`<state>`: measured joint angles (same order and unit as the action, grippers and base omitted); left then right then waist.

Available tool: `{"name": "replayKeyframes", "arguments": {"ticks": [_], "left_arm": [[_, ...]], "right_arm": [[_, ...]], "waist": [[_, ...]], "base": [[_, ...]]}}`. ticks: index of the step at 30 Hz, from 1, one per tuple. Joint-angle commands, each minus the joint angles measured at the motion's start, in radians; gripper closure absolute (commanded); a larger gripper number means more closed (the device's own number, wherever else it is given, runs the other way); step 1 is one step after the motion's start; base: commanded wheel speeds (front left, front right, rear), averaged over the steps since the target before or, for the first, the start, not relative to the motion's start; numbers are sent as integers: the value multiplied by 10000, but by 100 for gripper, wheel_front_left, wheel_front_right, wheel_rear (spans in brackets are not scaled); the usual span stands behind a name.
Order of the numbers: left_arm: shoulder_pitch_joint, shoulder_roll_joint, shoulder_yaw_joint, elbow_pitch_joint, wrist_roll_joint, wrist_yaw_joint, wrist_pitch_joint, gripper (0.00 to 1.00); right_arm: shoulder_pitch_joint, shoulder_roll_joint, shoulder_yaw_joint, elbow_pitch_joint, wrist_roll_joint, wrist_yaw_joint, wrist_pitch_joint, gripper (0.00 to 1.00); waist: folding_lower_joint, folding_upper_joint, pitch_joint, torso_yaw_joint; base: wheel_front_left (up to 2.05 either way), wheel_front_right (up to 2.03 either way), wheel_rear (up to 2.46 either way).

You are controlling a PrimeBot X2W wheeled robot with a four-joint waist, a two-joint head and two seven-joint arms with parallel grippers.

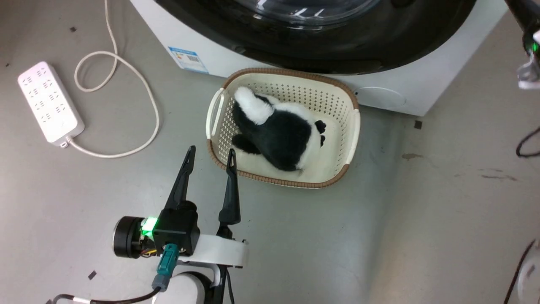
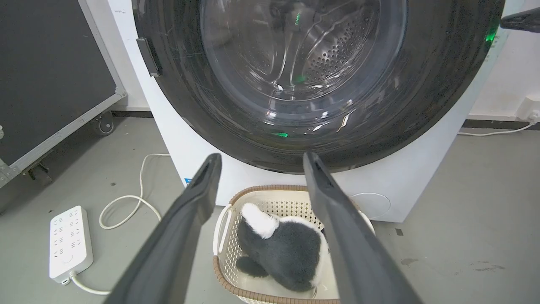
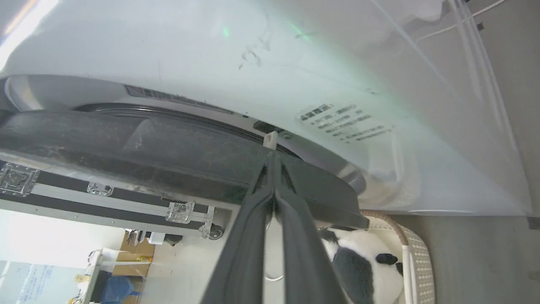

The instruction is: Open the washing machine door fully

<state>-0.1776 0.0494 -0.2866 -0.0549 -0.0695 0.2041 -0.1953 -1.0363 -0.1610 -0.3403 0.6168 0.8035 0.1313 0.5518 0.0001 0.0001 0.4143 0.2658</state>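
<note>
Below, grey floor (image 1: 320, 253), washing machine (image 1: 422, 93), power strip (image 1: 49, 101), perhaps flight case (image 2: 46, 76).

the basket (image 1: 353, 126) is sitting on the floor (image 1: 295, 249) right in front of the washing machine (image 1: 392, 90), just under the washing machine door (image 1: 320, 50). the plush toy (image 1: 278, 135) is lying in it. the power strip (image 1: 50, 101) is lying well off to the robot's left, its cable (image 1: 145, 86) curling between strip and basket. the left gripper (image 1: 211, 150) is hovering by the basket's near-left corner. a wheeled case (image 2: 50, 76) is standing left of the machine.

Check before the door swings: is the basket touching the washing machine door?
Apart: left wrist view shows the washing machine's white front between the washing machine door and the basket.
</note>
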Motion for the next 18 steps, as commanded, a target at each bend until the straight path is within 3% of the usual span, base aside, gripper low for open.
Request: {"name": "replayKeyframes", "arguments": {"ticks": [1,18], "left_arm": [[-210,8,-104,-13,-54,85,-110,0],[-523,8,-670,-44,-212,492,-465,0]], "right_arm": [[-458,18,-146,277,227,-2,250,100],[-2433,-90,-1534,2009,859,-4,2387,100]], "waist": [[-1,-1,86,73],[-1,-1,686,621]], "base": [[0,0,0],[0,0,0]]}}
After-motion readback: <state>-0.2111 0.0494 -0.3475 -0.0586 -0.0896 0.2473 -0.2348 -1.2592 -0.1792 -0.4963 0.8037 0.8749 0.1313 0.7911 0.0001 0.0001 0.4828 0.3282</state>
